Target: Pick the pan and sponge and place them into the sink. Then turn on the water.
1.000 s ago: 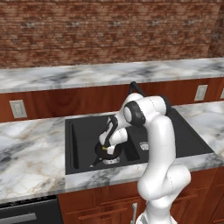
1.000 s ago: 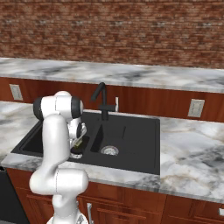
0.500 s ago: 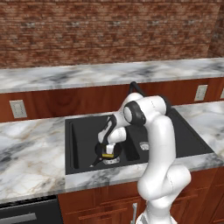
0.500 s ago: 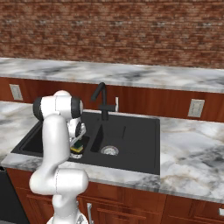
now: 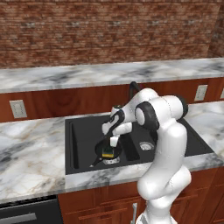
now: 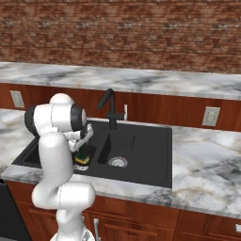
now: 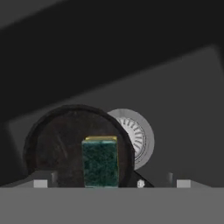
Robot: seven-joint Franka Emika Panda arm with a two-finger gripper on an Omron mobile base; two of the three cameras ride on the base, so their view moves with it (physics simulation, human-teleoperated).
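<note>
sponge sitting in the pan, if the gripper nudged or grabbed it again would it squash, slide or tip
The sponge looks like a small soft two-layer block, so it would probably squash a little and weigh almost nothing. It lies flat inside the pan, so tipping seems unlikely. On that smooth dark surface a nudge might slide it.

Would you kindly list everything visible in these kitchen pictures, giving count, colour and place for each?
Small round black frying pan: one, black, lying in the left basin over part of the drain.
Small rectangular yellow and dark green sponge: one, green side up, resting in the pan.
Matte black double-basin sink: one, black, set in the front counter.
Round silver drains: two, silver, one in each basin.
Black gooseneck faucet: one, black, behind the sink; no stream visible.
Grey-white marble counters: two, front and rear.
Wall outlets: several, pale, on the wooden panel.
Red brick wall: one, behind.
End effector: one, white, open above the sponge.
</note>
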